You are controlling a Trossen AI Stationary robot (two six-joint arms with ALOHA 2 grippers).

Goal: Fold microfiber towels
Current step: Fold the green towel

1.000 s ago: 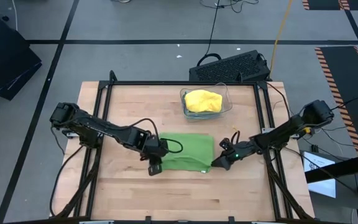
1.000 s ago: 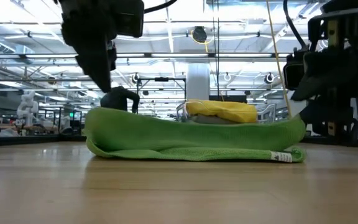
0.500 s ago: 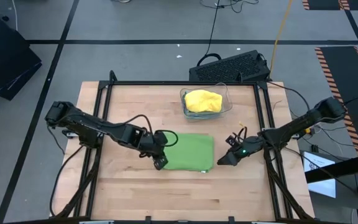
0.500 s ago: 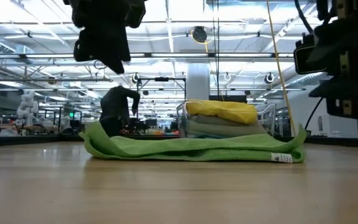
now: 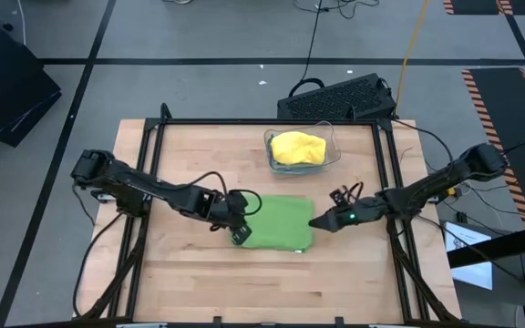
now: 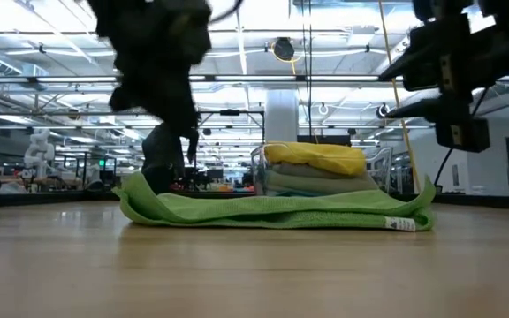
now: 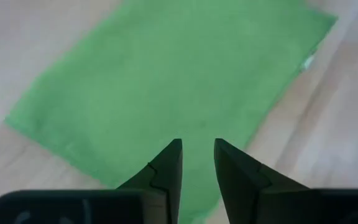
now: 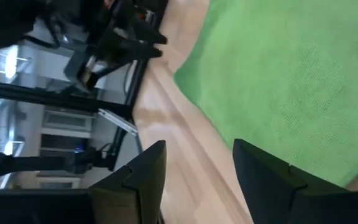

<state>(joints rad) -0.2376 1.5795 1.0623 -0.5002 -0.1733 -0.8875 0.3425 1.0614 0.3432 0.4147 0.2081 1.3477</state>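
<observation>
The bright green towel (image 5: 277, 223) lies flat just below the middle of the bench (image 5: 199, 282), already doubled over into a rectangle. In the low view its layers (image 6: 277, 209) show stacked, with the small white tag at the right-hand corner. My judgement is that it has had one fold and needs at least one more before it matches the others.

At about 12 o'clock from it, near the far edge of the bench, stands the clear bin (image 5: 332, 144). The yellow towel (image 5: 297, 148) sits on top inside it, and the low view shows it resting on a pale folded cloth beneath (image 6: 321, 183). So at least two towels look finished and put away; how many more lie under them I cannot tell. No other loose towels show on the bench.

The left gripper (image 5: 241, 236) is at 9 o'clock of the green towel, right at its left edge. In its wrist view its fingers stand slightly apart, holding nothing. The right gripper (image 5: 319, 223) is at 3 o'clock, just beside the right edge and raised off the bench in the low view (image 6: 396, 88), its fingers apart and empty.

The present step, I judge, is taking hold of the green towel for its next fold.
</observation>
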